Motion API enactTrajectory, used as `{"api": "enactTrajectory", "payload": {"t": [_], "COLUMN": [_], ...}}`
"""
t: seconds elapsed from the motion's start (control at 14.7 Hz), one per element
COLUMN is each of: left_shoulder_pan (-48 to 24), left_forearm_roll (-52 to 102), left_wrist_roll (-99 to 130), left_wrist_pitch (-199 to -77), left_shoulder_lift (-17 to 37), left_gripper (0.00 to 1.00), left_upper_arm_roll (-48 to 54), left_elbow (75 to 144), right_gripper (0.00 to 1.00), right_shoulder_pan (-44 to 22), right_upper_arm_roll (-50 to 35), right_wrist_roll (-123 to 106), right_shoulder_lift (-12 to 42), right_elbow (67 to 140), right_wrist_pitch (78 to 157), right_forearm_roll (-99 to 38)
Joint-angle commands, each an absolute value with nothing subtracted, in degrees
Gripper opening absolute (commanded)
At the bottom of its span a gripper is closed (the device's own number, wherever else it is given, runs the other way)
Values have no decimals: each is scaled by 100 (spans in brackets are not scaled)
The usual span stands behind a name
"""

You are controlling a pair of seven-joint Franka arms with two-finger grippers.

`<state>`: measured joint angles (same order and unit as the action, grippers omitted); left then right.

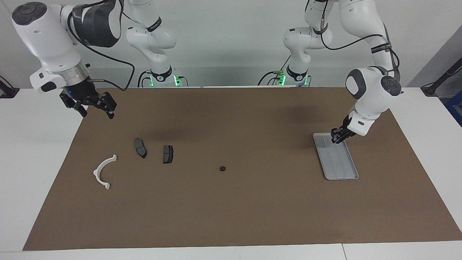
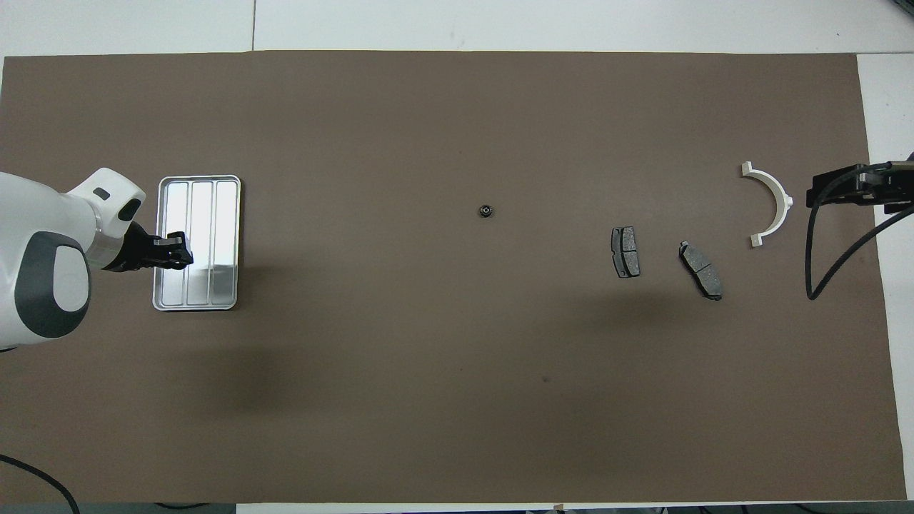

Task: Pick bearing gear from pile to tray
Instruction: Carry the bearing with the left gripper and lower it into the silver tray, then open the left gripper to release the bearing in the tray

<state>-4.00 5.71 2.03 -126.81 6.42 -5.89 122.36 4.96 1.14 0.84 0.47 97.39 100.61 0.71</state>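
Hovering low over the tray [image 1: 351,177] by the mat's [image 1: 231,209] left-arm edge, facing view: left gripper [image 1: 338,138], probably to release; its grip cannot be told. Right gripper [image 1: 98,109], fingers spread, waits.
Overhead view: one bearing gear [image 2: 485,210] lies mid-mat, unpicked.

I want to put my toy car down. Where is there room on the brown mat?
Plenty of bare mat lies between the small black round piece and the tray. The mat's edge farthest from the robots is bare too. It is busier around the two brake pads and the white bracket.
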Motion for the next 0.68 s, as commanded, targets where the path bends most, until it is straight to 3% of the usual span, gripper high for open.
{"api": "enactTrajectory", "payload": {"t": [0.0, 0.61], "left_shoulder_pan": [-396, -396], "left_forearm_roll": [492, 28], "left_wrist_roll": [149, 184], "left_wrist_pitch": [-13305, -13465], "left_shoulder_lift": [510, 720], "left_gripper": [3, 3], "left_upper_arm_roll": [-571, -571], "left_elbow": [12813, 12850], "right_gripper": [100, 100], "right_shoulder_pan": [615, 624], "right_upper_arm_roll": [44, 44], "right_wrist_roll": [-79, -79], "right_shoulder_lift": [-97, -88], "right_elbow": [9923, 9932], "right_wrist_pitch": [10239, 10239], "right_forearm_roll": [-53, -53]}}
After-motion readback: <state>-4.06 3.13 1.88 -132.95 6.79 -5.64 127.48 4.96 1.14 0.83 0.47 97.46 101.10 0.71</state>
